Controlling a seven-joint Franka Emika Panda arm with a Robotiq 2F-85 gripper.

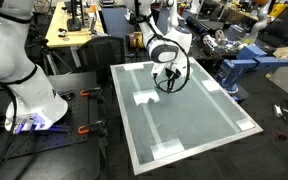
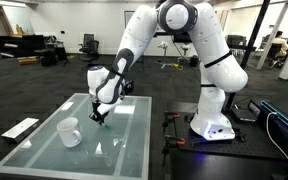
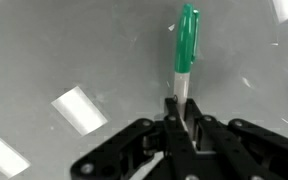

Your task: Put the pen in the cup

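White cup stands by the desk's left-hand edge in an exterior view, clear of the corners. To its right, the gripper hangs low over the glass toward the far edge, apart from the cup. Its fingers are clamped on the pale barrel of the green pen, which juts out beyond them. Pinched there, the pen may pivot or slip. Released off-centre, it could hit the rim and topple the cup.
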